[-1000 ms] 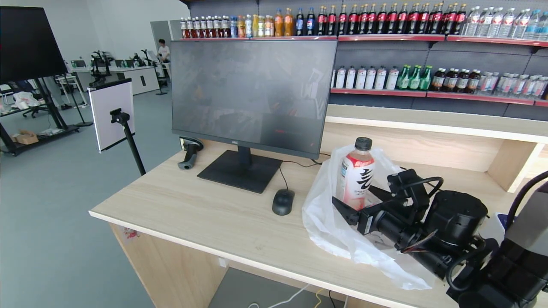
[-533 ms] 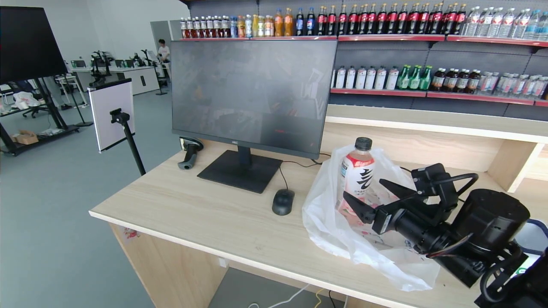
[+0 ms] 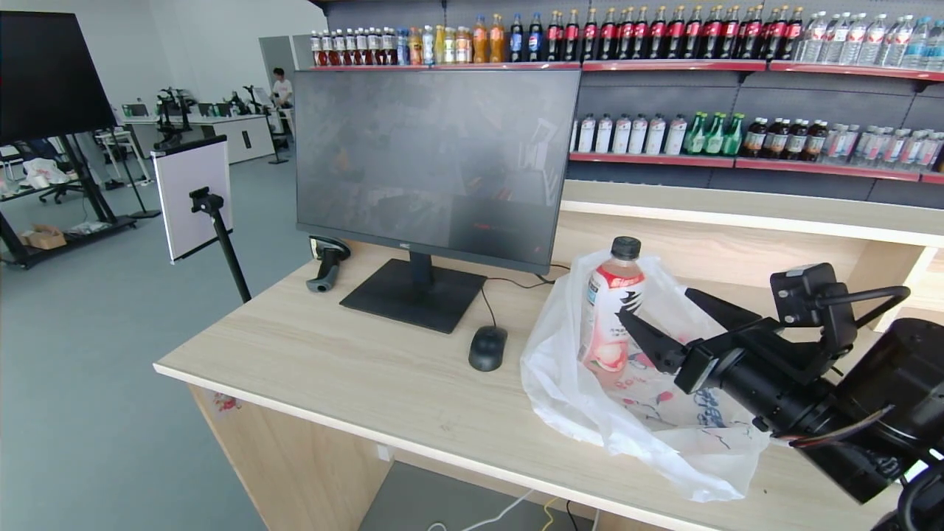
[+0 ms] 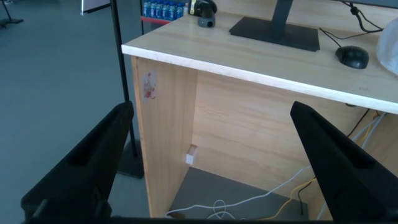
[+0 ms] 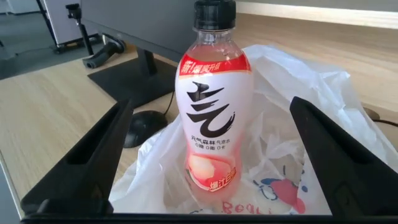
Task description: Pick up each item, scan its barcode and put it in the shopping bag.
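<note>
Bottle (image 3: 616, 310) stands upright inside the bag (image 3: 590, 420) on the worktop (image 3: 354, 369), the right claw (image 3: 656, 306) released and spread just beside it. Bagging looks done; next, likely, fetching another item to scan.

In the head view, the lower half of the bottle (image 3: 616, 295) shows through the open mouth of the shopping bag (image 3: 582, 413). One finger of the right tool (image 3: 655, 304) covers its side at 3 o'clock. The right arm (image 3: 848, 398) is cut off at 4 o'clock. In the left wrist view, the frame edge clips the scanner (image 4: 204, 9). The print on the shelf bottles (image 3: 664, 133) is too small to read.
</note>
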Motion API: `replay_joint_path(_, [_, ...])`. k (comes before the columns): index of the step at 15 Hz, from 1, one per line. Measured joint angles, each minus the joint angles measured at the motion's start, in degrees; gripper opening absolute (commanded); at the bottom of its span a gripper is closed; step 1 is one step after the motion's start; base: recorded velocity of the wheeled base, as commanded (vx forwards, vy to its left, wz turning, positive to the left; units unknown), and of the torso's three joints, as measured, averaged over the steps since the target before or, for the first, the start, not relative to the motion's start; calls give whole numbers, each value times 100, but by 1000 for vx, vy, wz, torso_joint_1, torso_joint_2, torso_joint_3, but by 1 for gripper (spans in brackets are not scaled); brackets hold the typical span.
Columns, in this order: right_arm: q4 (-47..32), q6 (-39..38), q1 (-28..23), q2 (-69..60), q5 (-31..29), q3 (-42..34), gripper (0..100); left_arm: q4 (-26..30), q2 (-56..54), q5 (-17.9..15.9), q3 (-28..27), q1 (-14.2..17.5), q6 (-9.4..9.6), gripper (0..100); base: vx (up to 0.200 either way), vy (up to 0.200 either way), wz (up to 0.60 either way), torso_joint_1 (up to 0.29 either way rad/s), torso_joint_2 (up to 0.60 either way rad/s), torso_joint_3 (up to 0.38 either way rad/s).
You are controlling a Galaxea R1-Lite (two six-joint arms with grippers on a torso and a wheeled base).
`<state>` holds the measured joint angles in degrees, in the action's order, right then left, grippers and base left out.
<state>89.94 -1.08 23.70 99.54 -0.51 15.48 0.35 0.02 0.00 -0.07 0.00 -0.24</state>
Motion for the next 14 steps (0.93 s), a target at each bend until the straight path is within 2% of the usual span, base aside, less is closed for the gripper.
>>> replay_joint_path(11, [0,-26,-166,-116,9,96,100,-2,0,0,0,0,-5,100,0,0,-600,4,3,2])
replay_joint_path(14, [0,-20,-162,-117,7,96,100,-4,0,-2,0,0,0,100,0,0,0,0,0,0])
